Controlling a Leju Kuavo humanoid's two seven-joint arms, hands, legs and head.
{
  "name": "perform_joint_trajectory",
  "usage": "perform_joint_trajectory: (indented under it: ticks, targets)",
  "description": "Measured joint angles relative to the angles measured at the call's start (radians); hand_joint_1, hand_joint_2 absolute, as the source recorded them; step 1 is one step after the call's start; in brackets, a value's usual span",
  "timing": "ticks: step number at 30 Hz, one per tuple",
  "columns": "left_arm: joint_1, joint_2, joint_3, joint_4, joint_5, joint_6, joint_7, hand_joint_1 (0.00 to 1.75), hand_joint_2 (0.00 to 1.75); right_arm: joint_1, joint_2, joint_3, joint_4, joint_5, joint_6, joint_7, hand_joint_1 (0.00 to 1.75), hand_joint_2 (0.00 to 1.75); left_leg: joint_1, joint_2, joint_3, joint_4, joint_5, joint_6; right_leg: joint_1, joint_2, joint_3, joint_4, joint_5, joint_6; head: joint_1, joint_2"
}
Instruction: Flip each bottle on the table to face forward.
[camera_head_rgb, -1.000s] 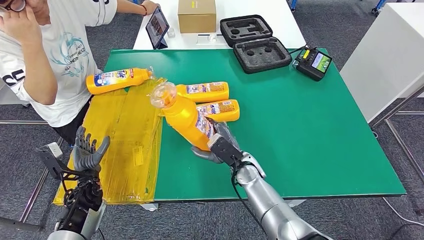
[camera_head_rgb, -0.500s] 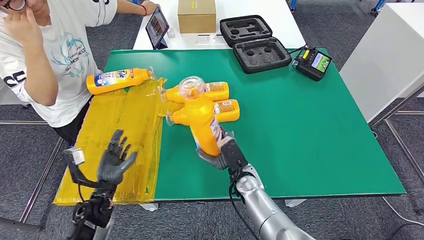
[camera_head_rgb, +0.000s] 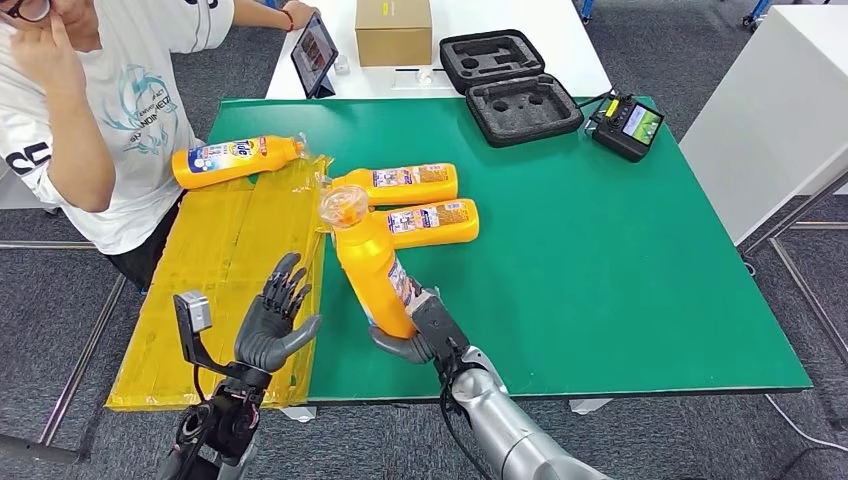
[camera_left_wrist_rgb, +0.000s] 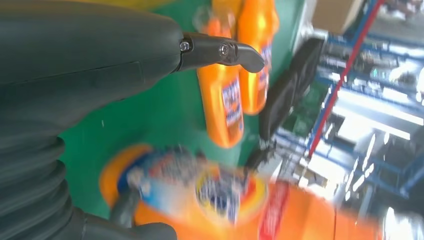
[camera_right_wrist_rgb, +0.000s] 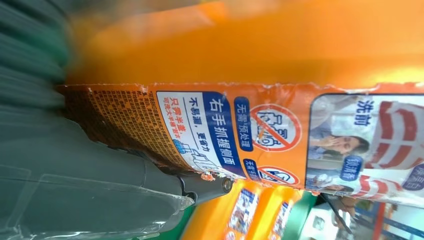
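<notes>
An orange plastic bottle with a clear cap and a blue, white and red label (camera_head_rgb: 372, 268) stands out at frame centre over the green tabletop (camera_head_rgb: 620, 270). At left lies a crinkled yellow plastic sheet (camera_head_rgb: 240, 260); at upper centre, a black foam-lined case (camera_head_rgb: 510, 85).

Robotics lab or test workspace: green tabletop (camera_head_rgb: 620, 260) on a metal frame, grey carpet floor (camera_head_rgb: 40, 330), white tables behind with a cardboard box (camera_head_rgb: 394, 30), a tablet (camera_head_rgb: 314, 53), an open foam-lined equipment case (camera_head_rgb: 510, 85), and a handheld controller (camera_head_rgb: 627, 125) with a screen. A person (camera_head_rgb: 90, 110) sits alongside.
</notes>
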Motion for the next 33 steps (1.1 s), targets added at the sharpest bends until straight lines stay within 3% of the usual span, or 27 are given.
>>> perform_joint_trajectory:
  ticks: [12, 33]
  targets:
    - [-0.016, 0.000, -0.129, -0.062, -0.042, 0.020, -0.004, 0.00, 1.75, -0.021, 0.058, 0.101, 0.052, 0.063, 0.023, 0.063, 1.75, 1.75, 0.000, 0.000, 0.000, 0.000, 0.000, 0.000, 0.000, 0.000, 0.000, 0.000, 0.000, 0.000, 0.000, 0.000]
    - [-0.036, 0.038, -0.142, -0.009, 0.013, 0.023, 0.001, 0.00, 1.75, -0.052, 0.058, 0.398, 0.058, 0.114, -0.047, 0.210, 1.75, 1.75, 0.000, 0.001, 0.000, 0.000, 0.000, 0.000, 0.000, 0.001, -0.001, 0.000, 0.000, 0.000, 0.000, 0.000]
